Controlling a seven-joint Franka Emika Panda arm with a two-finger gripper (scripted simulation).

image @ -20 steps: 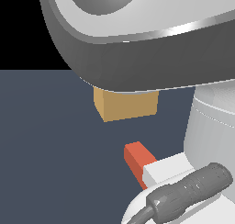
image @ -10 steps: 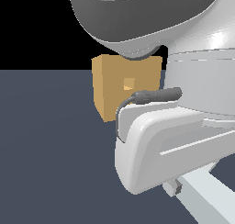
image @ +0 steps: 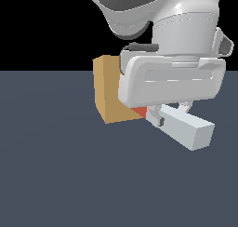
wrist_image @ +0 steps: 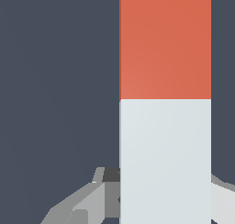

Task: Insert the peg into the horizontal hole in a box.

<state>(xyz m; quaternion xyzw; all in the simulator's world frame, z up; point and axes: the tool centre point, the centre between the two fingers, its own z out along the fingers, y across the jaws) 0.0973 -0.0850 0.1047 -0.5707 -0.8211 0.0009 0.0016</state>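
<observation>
- Dark slate-blue floor (image: 56,175) fills the lower part of the exterior view; flat black backdrop above it.
- Box (image: 106,93), tan, sits on the floor at about 10 o'clock from frame centre in the exterior view. Its right portion is hidden behind the robot's wrist body, and the hole cannot be seen in either view.
- Arm (image: 186,30), white and grey, comes down from 12 to 1 o'clock and covers much of the upper right of that view.
- Gripper (image: 160,119) hangs just right of the box's visible face, fingers pressed against the peg's white half on both sides. Clamped on it.
- Peg (image: 188,128) lies roughly level. Its white end points to about 4 o'clock, toward the exterior view's right; only a sliver of the red-orange half shows, close against the box's lower right edge. Whether the tip touches the box cannot be told.
- Wrist view: peg (wrist_image: 165,103) runs straight along the frame, red-orange half farther out, white half nearer the grey fingers (wrist_image: 82,204).
</observation>
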